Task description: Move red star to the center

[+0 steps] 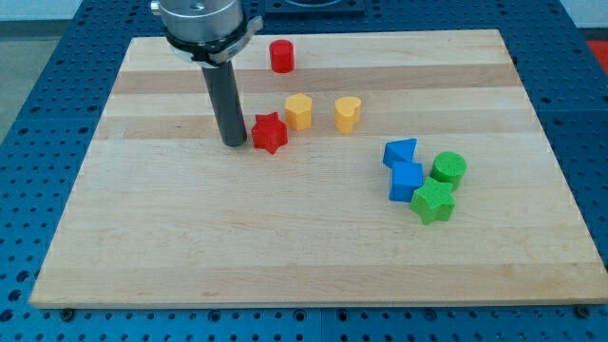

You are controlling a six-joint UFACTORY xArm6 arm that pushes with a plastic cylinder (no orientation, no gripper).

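Nearest the camera, green star [433, 201] is sitting against blue cube [407, 180], with green cylinder [448, 169] and a second blue block [400, 152] just behind. Red star [270, 132] is lying left of board centre; it looks light, rigid, likely to spin if pushed on a point. My tip [235, 143] is resting just beside its left, grasping nothing; contact unclear. Beyond are sitting two yellow blocks [299, 111] [348, 113], then red cylinder [281, 56].

My tip [235, 142] just left of red star [270, 132]; yellow hexagon [299, 111] and yellow heart [348, 113] to star's upper right; red cylinder [281, 56] near top; blue and green blocks clustered well right
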